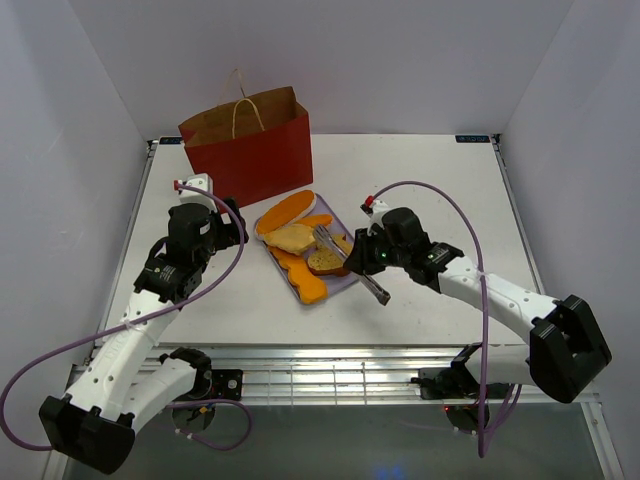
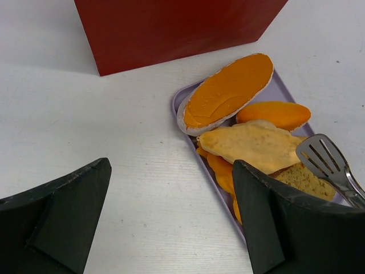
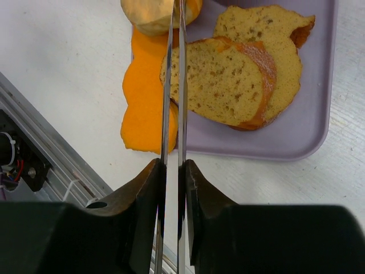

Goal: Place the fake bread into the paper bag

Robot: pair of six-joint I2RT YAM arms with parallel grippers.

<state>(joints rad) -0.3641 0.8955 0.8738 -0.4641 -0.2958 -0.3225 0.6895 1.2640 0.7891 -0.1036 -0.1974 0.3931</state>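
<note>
Top external, long loaf (image 1: 287,211) diagonal, paper bag (image 1: 255,155) upright

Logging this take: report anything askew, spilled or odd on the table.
Nothing is spilled or damaged. The lavender tray sits at a slant to the table edges, and the bread is heaped on it, with the long orange loaf over its far rim. The right gripper holds the tongs in its jaws; the paper bag stands upright.

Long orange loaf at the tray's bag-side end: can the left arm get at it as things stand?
Probably yes. The left gripper is open beside the tray, and the long orange loaf lies on top, uncovered; the tongs sit farther right.
</note>
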